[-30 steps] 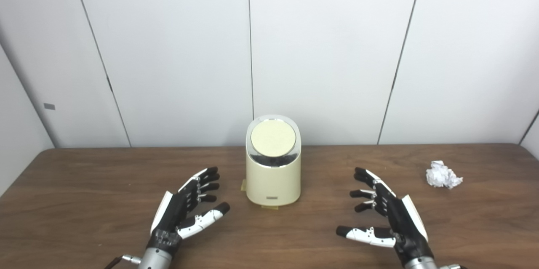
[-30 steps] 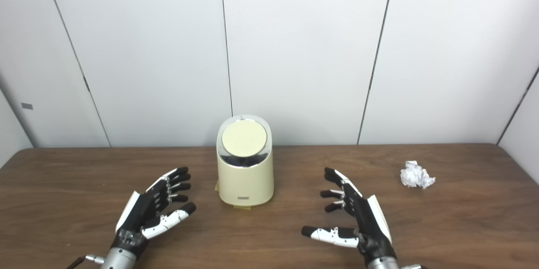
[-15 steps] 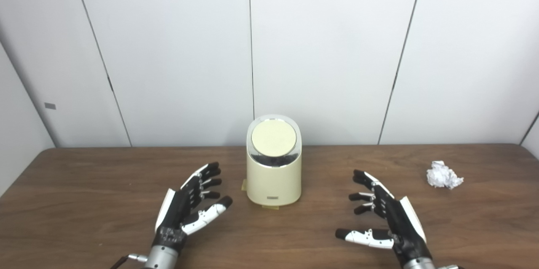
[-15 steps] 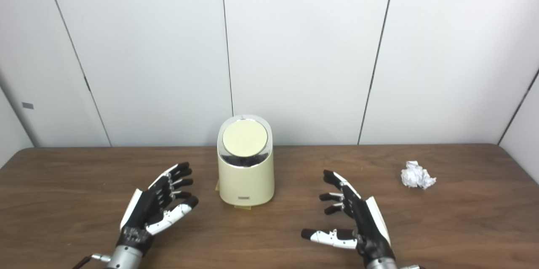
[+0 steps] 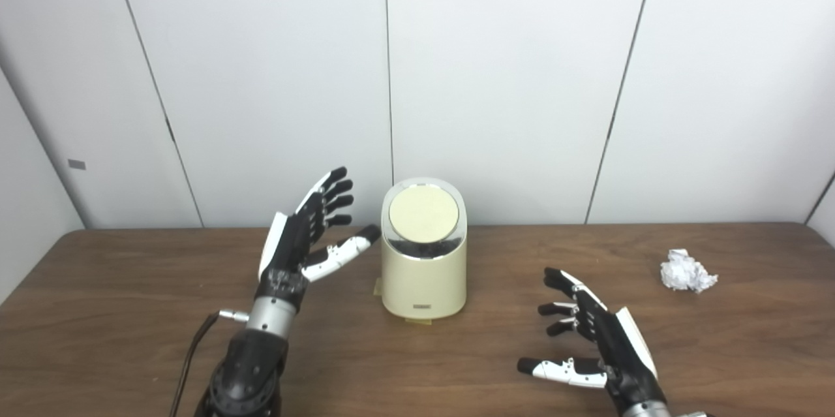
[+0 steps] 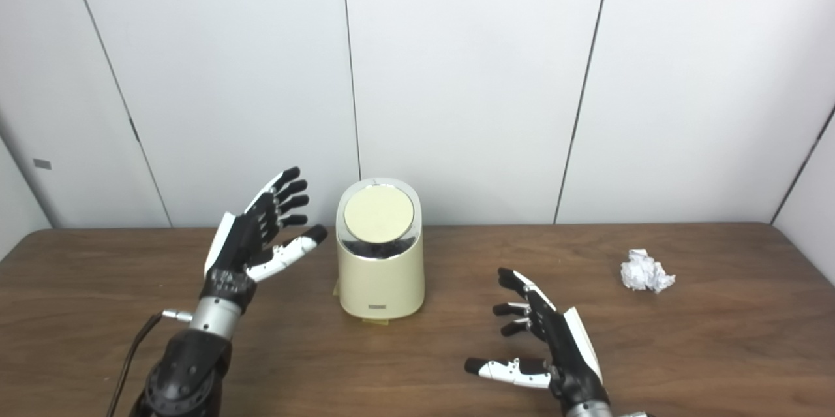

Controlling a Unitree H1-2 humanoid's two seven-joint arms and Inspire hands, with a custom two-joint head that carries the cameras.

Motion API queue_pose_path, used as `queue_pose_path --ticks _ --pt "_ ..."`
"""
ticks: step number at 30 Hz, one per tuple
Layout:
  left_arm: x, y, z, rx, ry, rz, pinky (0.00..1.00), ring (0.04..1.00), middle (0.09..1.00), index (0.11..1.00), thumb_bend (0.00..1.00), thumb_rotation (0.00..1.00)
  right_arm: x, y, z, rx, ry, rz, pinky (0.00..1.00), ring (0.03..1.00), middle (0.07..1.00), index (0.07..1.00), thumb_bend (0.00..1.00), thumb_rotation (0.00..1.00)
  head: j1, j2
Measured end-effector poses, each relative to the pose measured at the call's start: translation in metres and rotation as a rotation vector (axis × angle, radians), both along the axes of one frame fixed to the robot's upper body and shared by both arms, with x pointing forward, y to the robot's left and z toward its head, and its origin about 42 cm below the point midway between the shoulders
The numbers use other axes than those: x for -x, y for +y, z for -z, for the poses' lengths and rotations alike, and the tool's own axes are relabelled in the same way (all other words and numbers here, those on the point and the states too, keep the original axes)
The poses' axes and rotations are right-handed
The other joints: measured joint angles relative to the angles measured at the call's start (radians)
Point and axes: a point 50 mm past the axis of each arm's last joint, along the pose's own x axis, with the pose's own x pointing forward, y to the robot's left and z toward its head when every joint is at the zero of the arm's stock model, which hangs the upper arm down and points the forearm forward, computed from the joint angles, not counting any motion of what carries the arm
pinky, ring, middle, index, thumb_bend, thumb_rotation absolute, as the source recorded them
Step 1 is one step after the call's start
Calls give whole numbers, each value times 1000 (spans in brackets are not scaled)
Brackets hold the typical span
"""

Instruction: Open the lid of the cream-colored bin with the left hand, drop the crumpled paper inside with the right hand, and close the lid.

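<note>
Bin (image 5: 424, 273) stands upright on table (image 5: 130, 339), closed lid (image 5: 423, 215) tilted toward me; I see L hand (image 5: 306, 234) spread empty beside lid, R hand (image 5: 597, 345) splayed empty, paper (image 5: 686, 271) well apart.

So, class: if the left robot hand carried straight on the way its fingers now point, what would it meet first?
Probably the top of the cream-colored bin, near its lid. The left robot hand is open, raised beside it, fingers aimed up and toward it. Depth is unclear, so it might pass just behind.

wall: white panels (image 5: 509, 77), dark vertical seams | small grey plate (image 5: 77, 164) low on left panel | table: dark brown wood grain (image 5: 117, 299) | light: even
</note>
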Motion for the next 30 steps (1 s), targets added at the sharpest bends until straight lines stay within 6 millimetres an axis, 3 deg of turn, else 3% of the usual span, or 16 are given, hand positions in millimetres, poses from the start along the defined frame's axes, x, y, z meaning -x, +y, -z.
queue_pose_path --ticks 5,8,18,24,30 --pt "-17 -9 -27 -94 -21 -31 955 974 951 1000 863 389 0 0 1 1 2 0 562 711 866 856 790 130 0 -2" --pt "-24 -17 -37 -146 -26 -57 995 997 992 1000 896 429 -1 1 0 0 1 -1 554 712 866 856 785 113 -5 -2" --pt "-41 -38 -48 -317 -23 -91 955 1000 1000 1000 992 419 -1 4 0 -5 -1 -6 564 713 875 859 782 160 -9 2" --pt "-47 -47 -47 -422 1 -114 987 1000 1000 1000 1000 423 -1 5 0 -7 0 -7 562 711 874 857 784 161 -12 5" --pt "-48 -48 -44 -492 9 -127 945 1000 1000 1000 1000 385 -1 6 0 -12 -1 -7 557 708 876 860 785 145 -17 6"
